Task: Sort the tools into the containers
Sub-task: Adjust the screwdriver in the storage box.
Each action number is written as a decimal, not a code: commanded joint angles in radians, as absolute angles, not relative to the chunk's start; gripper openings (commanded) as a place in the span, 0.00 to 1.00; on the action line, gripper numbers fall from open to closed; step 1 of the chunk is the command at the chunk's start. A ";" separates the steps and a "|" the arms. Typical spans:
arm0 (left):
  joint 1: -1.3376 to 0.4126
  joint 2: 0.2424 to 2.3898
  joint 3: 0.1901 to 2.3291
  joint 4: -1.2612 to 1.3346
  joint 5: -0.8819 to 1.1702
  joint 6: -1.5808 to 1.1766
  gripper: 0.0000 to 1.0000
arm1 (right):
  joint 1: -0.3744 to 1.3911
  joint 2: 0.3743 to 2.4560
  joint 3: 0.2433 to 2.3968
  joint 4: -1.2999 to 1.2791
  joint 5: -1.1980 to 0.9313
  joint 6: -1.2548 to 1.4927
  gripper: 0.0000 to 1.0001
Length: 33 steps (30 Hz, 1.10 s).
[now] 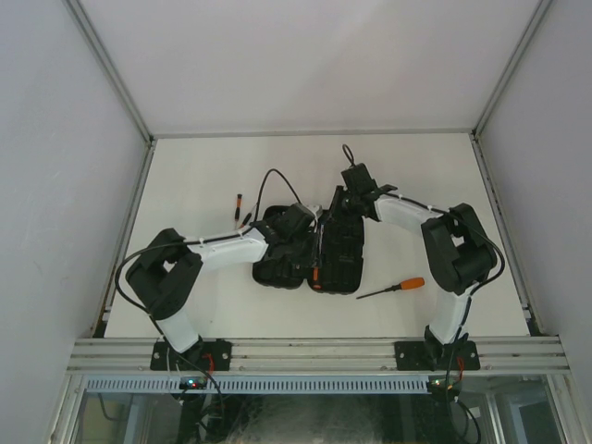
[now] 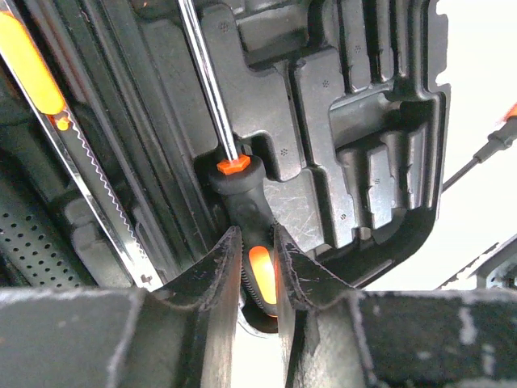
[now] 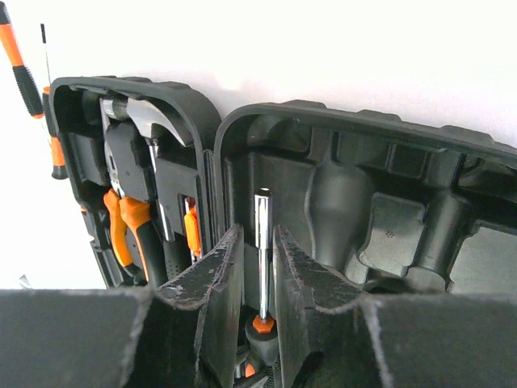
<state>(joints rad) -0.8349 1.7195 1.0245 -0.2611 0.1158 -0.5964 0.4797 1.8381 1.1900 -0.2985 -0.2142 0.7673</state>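
Black tool case (image 1: pixel 342 270): inside it, left gripper (image 2: pixel 257 234) is part open at an orange-striped screwdriver (image 2: pixel 242 194); right gripper (image 3: pixel 257 232), nearly shut, sits around a shiny screwdriver (image 3: pixel 262 208), hold unclear.

case (image 1: pixel 340 268) — open | left arm (image 1: pixel 231 248), right arm (image 1: pixel 407 211) over it | orange-handled screwdriver (image 1: pixel 393 289) right of it — apart

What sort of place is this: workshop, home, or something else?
Most likely a robot test cell in a laboratory: a left arm and a right arm bolted to an aluminium rail, plain white panels around a white table, a tool case and a loose screwdriver on it.
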 commanded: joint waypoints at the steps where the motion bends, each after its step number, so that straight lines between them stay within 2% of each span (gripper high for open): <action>1: -0.821 1.735 0.962 -0.238 0.132 -0.601 0.26 | 0.491 1.863 1.261 -0.320 -0.185 0.767 0.21; 24: -0.816 1.723 0.941 -0.227 0.143 -0.600 0.25 | 0.553 1.947 1.394 -0.486 -0.009 0.719 0.14; 33: -0.815 1.729 0.942 -0.225 0.145 -0.603 0.24 | 0.558 1.990 1.420 -0.520 -0.025 0.699 0.06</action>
<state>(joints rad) -0.8165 1.7123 0.9829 -0.1787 0.1623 -0.6186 0.5503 1.9629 1.3804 -0.4953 -0.0383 0.7288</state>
